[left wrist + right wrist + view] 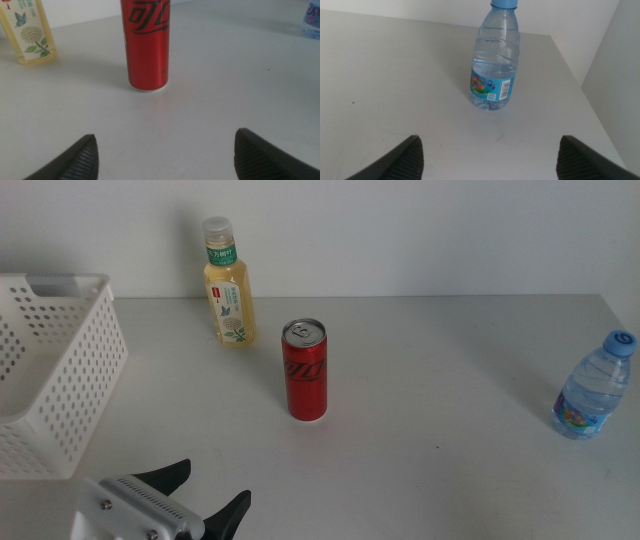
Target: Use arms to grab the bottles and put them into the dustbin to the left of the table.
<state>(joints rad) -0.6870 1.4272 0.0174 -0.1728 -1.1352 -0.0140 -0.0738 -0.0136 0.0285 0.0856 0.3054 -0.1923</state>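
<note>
While nothing has yet been lifted, the table (pixel 430 430) fills most of the middle view, bare and pale. At the left edge of the frame sits the bin (pixel 60 370), its perforated wall facing the bottles and its open top ready to take them; it looks empty in the part that shows. Near the upper left, just right of the bin, stands the tea bottle (pixel 228 285), upright against the back wall. Close to the frame's centre stands the can (pixel 306 370), upright and well apart from the tea bottle. At the right edge the water bottle (pixel 593 388) stands alone, upright.

Low at the bottom left, the left gripper (pixel 205 495) shows its jaws spread wide, pointing toward the can; the left wrist view has the can dead ahead between the open jaws, so it seems lined up as the first pick, being the nearest one to that arm. The right gripper (pixel 487 157) is out of the middle view; its own camera shows its jaws likewise wide, facing the water bottle, apart from it, which suits the arm on that side.
</note>
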